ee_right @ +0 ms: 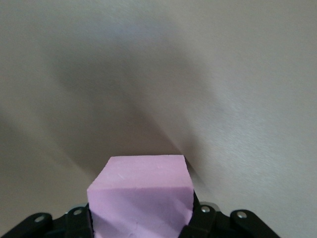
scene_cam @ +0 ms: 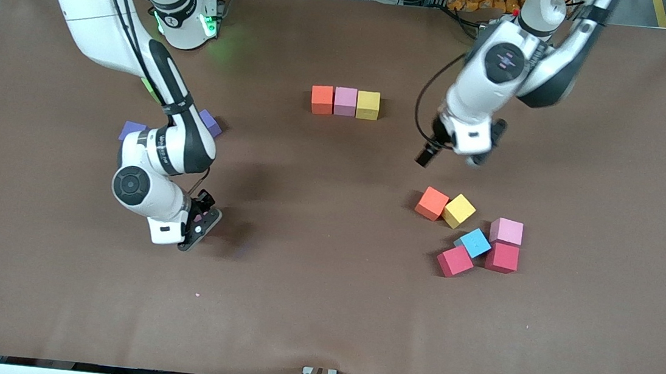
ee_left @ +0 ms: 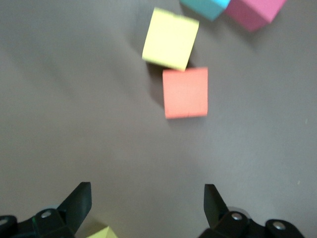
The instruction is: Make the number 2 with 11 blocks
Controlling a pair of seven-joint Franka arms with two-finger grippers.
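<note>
Right gripper [scene_cam: 202, 223]: low over the desk [scene_cam: 321, 308] toward the right arm's end, jaws closed on a light pink block [ee_right: 141, 196]. In the right wrist view the block fills the space between the jaws. Whether it rests on the desk or is just clear of it cannot be told.

Left gripper [scene_cam: 457, 156]: in the air over bare desk, above the loose cluster toward the left arm's end, jaws wide open and holding nothing.

Row at mid-desk, toward the bases: an orange block [scene_cam: 322, 100], a pink block [scene_cam: 345, 101] and a yellow block [scene_cam: 368, 105], side by side and touching.

Loose cluster, nearer the front camera: a second orange block [scene_cam: 432, 203] touching a second yellow block [scene_cam: 459, 211], both turned at an angle. Just nearer the camera, a light blue block [scene_cam: 474, 243] sits between a third pink block [scene_cam: 506, 231] and two crimson cubes [scene_cam: 455, 260], which adjoin it.

Beside the right arm: two purple blocks [scene_cam: 209, 122], partly hidden by the arm. A sliver of green [scene_cam: 148, 88] shows at the arm's edge; what it is cannot be told.
</note>
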